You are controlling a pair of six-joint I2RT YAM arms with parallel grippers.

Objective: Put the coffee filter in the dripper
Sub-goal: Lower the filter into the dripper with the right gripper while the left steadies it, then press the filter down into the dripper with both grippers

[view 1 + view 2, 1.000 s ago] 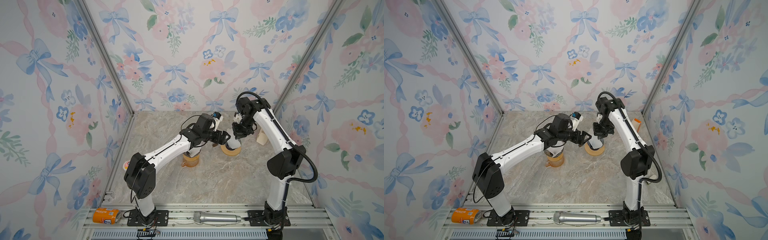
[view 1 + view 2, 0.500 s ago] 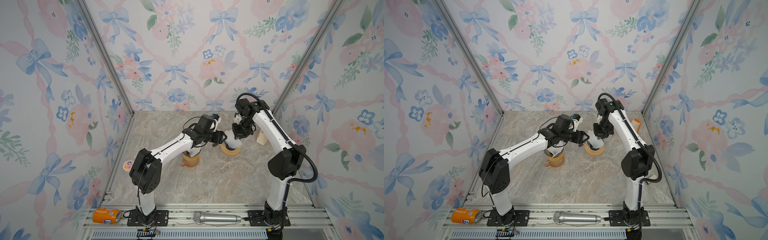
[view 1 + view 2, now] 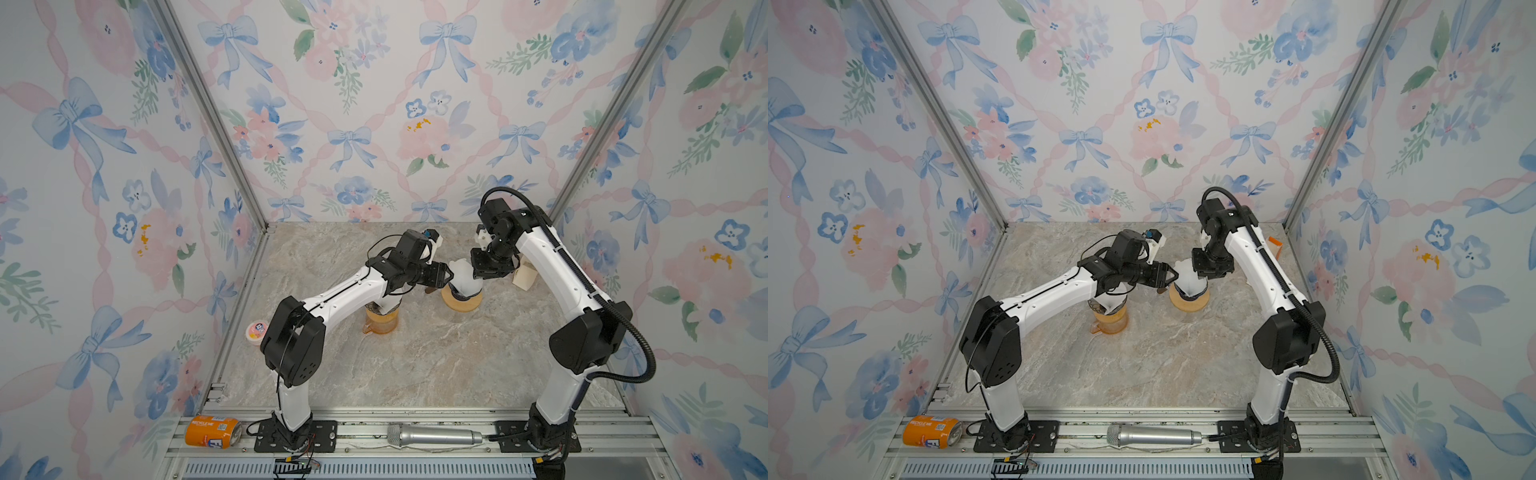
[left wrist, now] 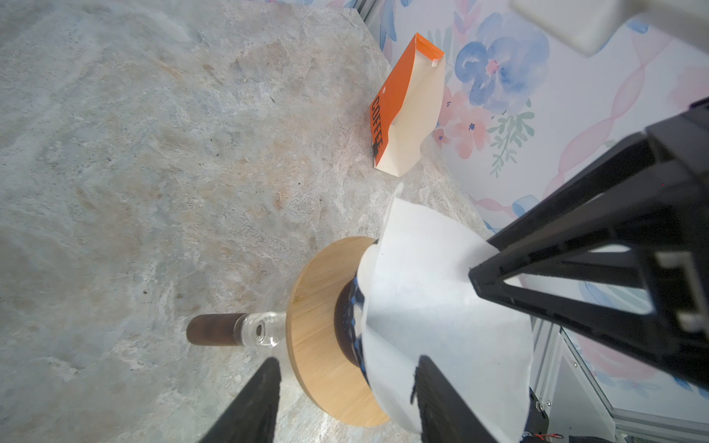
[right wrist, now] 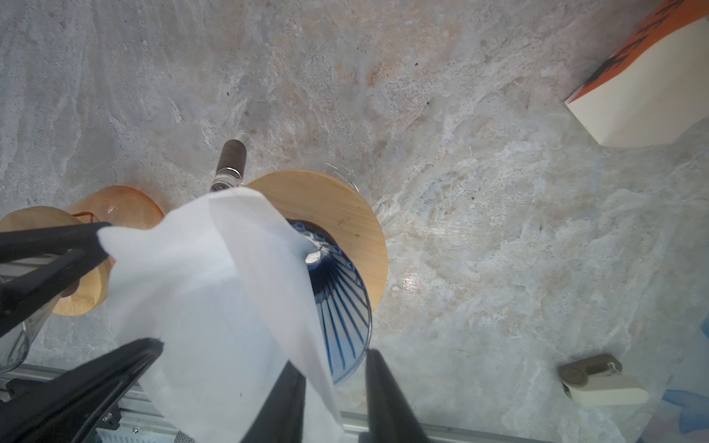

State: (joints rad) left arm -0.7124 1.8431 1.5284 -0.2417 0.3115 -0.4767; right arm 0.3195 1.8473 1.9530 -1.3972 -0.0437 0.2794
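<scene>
- coffee filter (image 3: 465,275), a white paper cone, stands point-down in the blue ribbed glass dripper (image 5: 341,307), towards the back of the marble surface (image 3: 415,365); its upper part rises well above the rim
- the dripper's wooden collar (image 4: 318,333) rings its base
- left gripper (image 4: 347,360): jaws spread, one against the filter's edge, the other clear of it beside the collar
- right gripper (image 5: 333,364): jaws parted, a flap of filter lying against one
- orange coffee box (image 4: 414,115) stands near; amber glass carafe (image 3: 380,323) sits under the left arm
</scene>
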